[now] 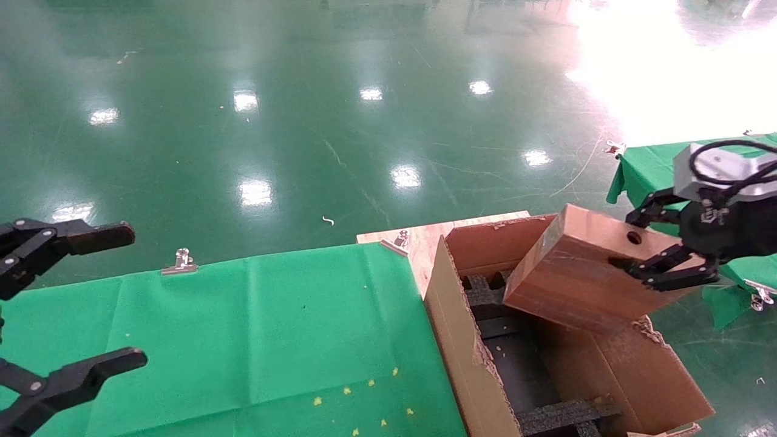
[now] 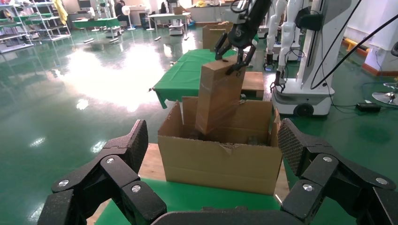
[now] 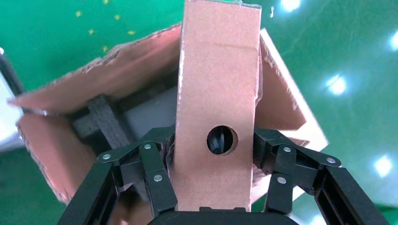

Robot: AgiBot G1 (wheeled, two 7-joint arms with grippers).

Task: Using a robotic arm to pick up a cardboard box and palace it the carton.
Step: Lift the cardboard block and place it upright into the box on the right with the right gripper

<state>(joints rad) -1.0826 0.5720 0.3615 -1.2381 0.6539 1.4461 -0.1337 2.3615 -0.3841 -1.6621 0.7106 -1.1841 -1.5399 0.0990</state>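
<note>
My right gripper [image 1: 646,246] is shut on the cardboard box [image 1: 583,267], a flat brown box with a round hole. It holds the box tilted, its lower end down over the open carton [image 1: 461,352]. The carton is large, with torn flaps and black foam inserts [image 1: 564,416] inside. In the right wrist view the box [image 3: 218,84] stands between the two fingers [image 3: 157,176] above the carton [image 3: 61,150]. The left wrist view shows the box [image 2: 218,96] held over the carton [image 2: 220,161] by the right gripper [image 2: 230,58]. My left gripper [image 1: 91,297] is open and empty at the left.
The carton stands on a wooden board [image 1: 419,240] beside a table with a green cloth [image 1: 243,340], held by metal clips [image 1: 180,261]. A second green-covered table [image 1: 649,164] lies behind the right arm. Shiny green floor surrounds everything.
</note>
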